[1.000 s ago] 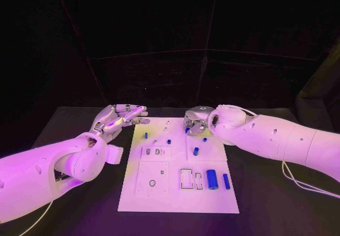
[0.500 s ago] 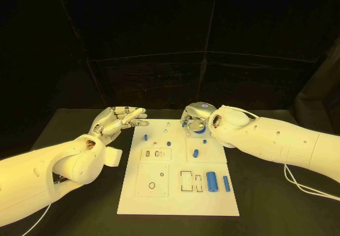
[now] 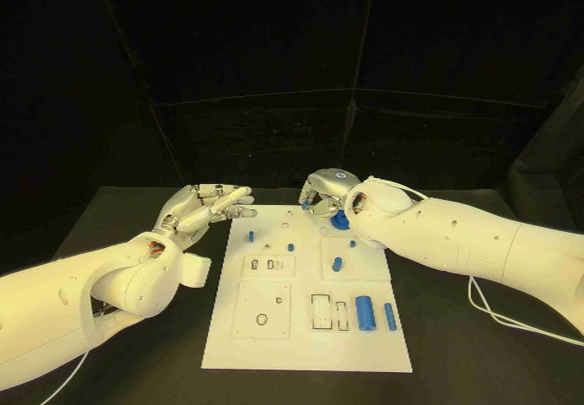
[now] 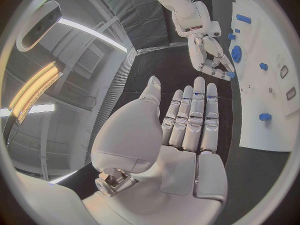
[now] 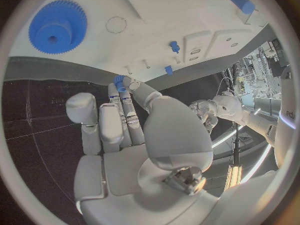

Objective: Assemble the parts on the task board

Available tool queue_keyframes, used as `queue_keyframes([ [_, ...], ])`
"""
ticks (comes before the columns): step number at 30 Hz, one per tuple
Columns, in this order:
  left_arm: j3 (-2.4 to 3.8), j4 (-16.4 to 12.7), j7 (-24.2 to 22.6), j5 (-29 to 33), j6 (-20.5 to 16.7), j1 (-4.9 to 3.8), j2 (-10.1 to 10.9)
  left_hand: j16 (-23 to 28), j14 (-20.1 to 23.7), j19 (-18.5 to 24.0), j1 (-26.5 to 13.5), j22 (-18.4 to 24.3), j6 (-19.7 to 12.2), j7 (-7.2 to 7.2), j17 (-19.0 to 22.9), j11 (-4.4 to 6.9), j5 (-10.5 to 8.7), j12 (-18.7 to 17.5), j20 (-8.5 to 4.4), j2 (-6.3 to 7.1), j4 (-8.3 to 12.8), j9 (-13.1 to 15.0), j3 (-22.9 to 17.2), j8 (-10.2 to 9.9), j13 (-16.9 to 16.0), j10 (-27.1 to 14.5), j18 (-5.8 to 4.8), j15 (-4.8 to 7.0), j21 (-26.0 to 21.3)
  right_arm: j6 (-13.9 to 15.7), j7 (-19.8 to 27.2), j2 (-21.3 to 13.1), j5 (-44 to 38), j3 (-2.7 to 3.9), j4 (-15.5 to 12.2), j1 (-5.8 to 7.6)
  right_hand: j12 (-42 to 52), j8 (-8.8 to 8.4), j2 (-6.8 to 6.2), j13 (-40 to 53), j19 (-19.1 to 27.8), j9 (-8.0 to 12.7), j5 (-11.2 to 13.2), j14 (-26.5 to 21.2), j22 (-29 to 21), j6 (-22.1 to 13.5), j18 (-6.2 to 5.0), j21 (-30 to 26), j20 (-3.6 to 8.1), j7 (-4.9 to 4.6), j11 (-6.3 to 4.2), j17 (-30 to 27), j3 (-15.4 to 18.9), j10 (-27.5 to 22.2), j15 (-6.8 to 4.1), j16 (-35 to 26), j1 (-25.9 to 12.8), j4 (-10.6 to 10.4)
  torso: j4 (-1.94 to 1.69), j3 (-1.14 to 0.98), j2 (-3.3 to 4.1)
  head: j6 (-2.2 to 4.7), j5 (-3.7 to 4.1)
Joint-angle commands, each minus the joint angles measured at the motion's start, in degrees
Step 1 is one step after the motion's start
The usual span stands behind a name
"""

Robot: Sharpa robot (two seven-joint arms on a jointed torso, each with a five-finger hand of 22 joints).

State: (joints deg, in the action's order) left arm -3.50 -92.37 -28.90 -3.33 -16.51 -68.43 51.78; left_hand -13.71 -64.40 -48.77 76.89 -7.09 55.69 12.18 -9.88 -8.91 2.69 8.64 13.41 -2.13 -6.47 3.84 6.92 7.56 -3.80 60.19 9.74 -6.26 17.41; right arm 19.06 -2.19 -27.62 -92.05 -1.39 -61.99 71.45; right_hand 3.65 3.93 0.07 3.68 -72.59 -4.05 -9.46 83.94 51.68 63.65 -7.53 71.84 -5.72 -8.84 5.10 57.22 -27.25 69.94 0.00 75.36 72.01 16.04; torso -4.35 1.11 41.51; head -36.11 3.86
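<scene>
My right hand has lifted off the blue gear, fingers now loosely curled, pinching a small blue part; gear looks seated. Left hand stays open, idle.

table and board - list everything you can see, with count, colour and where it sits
table: one, black, under everything
task board: one, white, mid-table
gear: one, blue, toothed, on the board's far end beside the right hand
cylinders: two, blue, a thick and a thin one, side by side at the board's near right
small pegs: several, blue, scattered over the board's far half
left hand: white, open, fingers straight, off the board's far left edge
right hand: silver, fingers curled, at the board's far edge; it holds a small blue part
</scene>
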Motion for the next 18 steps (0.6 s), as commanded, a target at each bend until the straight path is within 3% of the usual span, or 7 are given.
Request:
queue_keyframes([
  [1, 0.06, -0.1, -0.1, 0.2, 0.4, -0.1, -0.2, 0.3, 0.1, -0.3, 0.3, 0.1, 0.0, 0.25, -0.1, -0.41, 0.16, -0.3, 0.03, -0.21, 0.6, -0.1, 0.0, -0.2, 0.1, 0.0, 0.82, -0.39, -0.4, -1.2, -0.5, 1.3, 0.4, 0.05, 1.4, 0.17, -0.1, -0.21, -0.58, 0.0, 0.3, 0.1, 0.3, 1.0, 0.0, -0.2, 0.3, 0.2, -0.03, -0.29, -0.22, -0.1, -0.3, 0.0, -0.1, 0.4, 0.0, 0.0, -0.05, -0.01, 0.08, 0.06, -0.08],
  [2, 0.06, -0.2, -0.1, 0.2, 0.4, -0.1, -0.3, 0.3, 0.1, -0.3, 0.3, 0.1, 0.0, 0.25, -0.1, -0.41, 0.16, -0.3, 0.03, -0.21, 0.6, -0.1, 0.0, -0.2, 0.1, 0.0, 0.82, -0.39, -0.4, -1.5, -0.5, 1.8, 0.4, 0.05, 1.9, 0.16, -0.1, -0.21, -0.58, 0.0, 0.4, 0.1, 0.3, 1.0, 0.0, -0.2, 0.29, 0.2, -0.03, -0.29, -0.21, -0.1, -0.3, 0.0, -0.09, 0.4, 0.0, 0.0, -0.15, 0.0, 0.1, 0.05, -0.07],
  [8, 0.06, -0.3, -0.1, 0.2, 0.4, -0.15, -0.4, 0.3, 0.1, -0.3, 0.3, 0.1, 0.0, 0.26, -0.1, -0.42, 0.16, -0.3, 0.03, -0.21, 0.6, -0.1, 0.0, -0.3, 0.1, 0.0, 0.83, -0.39, -0.4, -2.7, -0.4, 3.9, 0.3, 0.04, 3.9, 0.15, -0.1, -0.23, -0.66, 0.0, 0.4, 0.1, 0.4, 1.0, 0.0, -0.3, 0.29, 0.2, -0.08, -0.33, -0.14, -0.1, -0.5, -0.1, -0.06, 0.4, -0.2, -0.1, 0.12, -0.07, 0.11, 0.02, -0.56],
  [18, 0.07, 0.0, -0.1, 0.2, 0.5, -0.22, -0.5, 0.5, 0.0, -0.3, 0.4, 0.2, -0.1, 0.4, -0.1, -0.51, 0.15, -0.5, 0.06, -0.21, 0.8, -0.1, 0.1, -0.5, 0.1, -0.2, 0.83, -0.42, -0.5, -3.8, -1.0, 6.1, -0.3, 0.04, 5.8, 0.14, -0.1, -0.25, -0.97, 0.0, 0.5, 0.1, 0.5, 1.0, 0.0, -0.4, 0.28, 0.2, -0.14, -0.39, -0.09, -0.2, -0.7, -0.3, 0.01, 0.4, -0.5, -0.3, 0.18, -0.05, 0.14, 0.04, -0.65],
])
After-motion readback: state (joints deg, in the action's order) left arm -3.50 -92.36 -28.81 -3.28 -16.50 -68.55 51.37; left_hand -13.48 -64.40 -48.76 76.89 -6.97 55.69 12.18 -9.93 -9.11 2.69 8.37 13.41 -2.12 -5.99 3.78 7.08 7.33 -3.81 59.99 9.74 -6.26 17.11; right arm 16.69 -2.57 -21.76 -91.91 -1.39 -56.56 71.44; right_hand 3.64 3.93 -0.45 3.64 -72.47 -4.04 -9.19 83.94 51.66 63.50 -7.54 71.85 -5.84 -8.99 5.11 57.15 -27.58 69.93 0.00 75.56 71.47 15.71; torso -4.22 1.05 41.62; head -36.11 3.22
